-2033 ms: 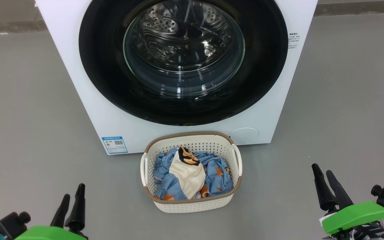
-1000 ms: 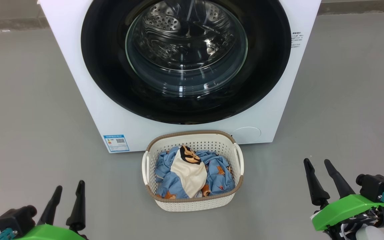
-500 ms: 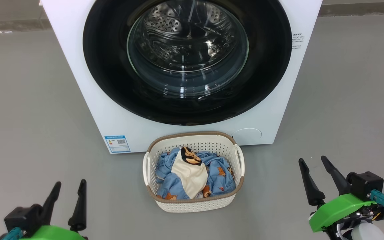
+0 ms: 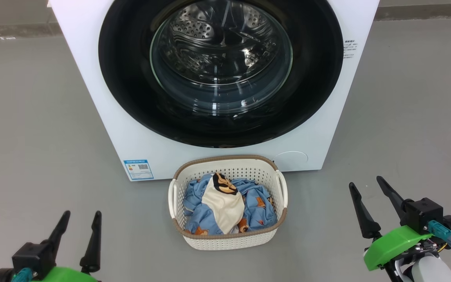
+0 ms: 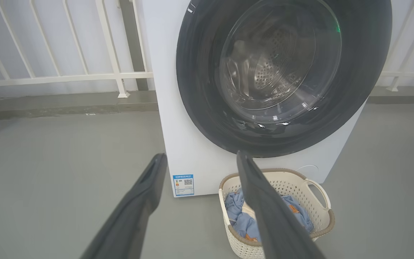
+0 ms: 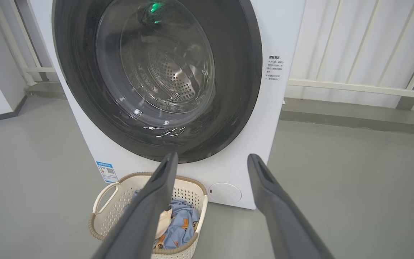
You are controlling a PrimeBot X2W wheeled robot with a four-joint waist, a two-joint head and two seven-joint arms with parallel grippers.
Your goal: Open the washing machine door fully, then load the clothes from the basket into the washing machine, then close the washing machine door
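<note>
The white washing machine [image 4: 92, 98] stands ahead with its round black-rimmed door [image 4: 131, 98] shut flat against its front; the steel drum shows through the glass. On the floor just before it sits the cream basket [image 4: 227, 241] holding light-blue bear-print clothes [image 4: 258, 207] and a cream piece on top. My left gripper [image 4: 80, 214] is open, low and left of the basket, holding nothing. Off to the basket's right, my right gripper [image 4: 364, 180] hangs open and empty. Both wrist views look at the door [image 5: 199, 90] [image 6: 239, 90] and the basket [image 5: 318, 212] [image 6: 110, 216] from a distance.
Grey floor [image 4: 33, 137] spreads on both sides of the machine. A white railing [image 5: 67, 75] [image 6: 354, 86] runs along the wall behind it. A blue label sticker [image 4: 138, 169] sits at the machine's lower left, a round service flap [image 4: 290, 158] at its lower right.
The head camera has shifted slightly. Both grippers have turned so their fingers stand spread apart side by side; the right one has risen a little toward the machine. Basket and door are unmoved.
</note>
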